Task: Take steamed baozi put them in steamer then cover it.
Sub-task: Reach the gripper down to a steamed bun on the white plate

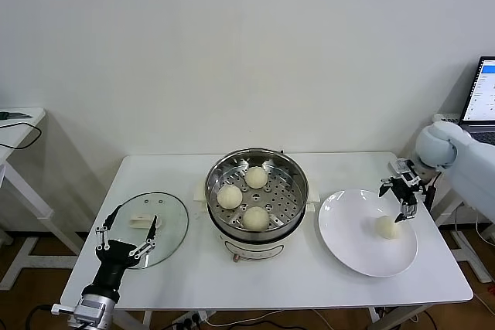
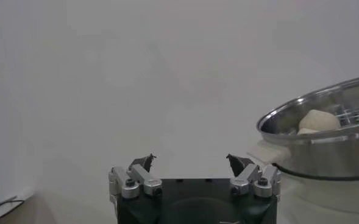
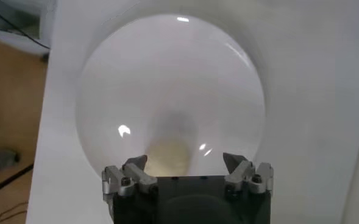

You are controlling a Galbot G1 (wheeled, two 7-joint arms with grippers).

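Three baozi in the steamer, one on the plate under the right hand.

On the white worktop [image 1: 193, 280] we see the steamer [image 1: 257, 189] at centre, uncovered, holding three baozi [image 1: 229, 196] on its perforated floor. To its right lies a white plate [image 1: 348, 245] with the fourth baozi [image 1: 387, 227] near its far right side. We find the right hand [image 1: 396, 199] just above that baozi, fingers spread wide and holding nothing; in the right wrist view the bun [image 3: 167, 158] sits on the plate [image 3: 167, 73] between the spread fingertips [image 3: 136, 163]. The glass lid [image 1: 166, 218] rests flat on the worktop left of the steamer. The left hand [image 1: 126, 231] waits over the lid's near edge, also wide and empty. In the left wrist view we see its fingertips [image 2: 144, 161] apart and the steamer [image 2: 325, 152] off to one side.
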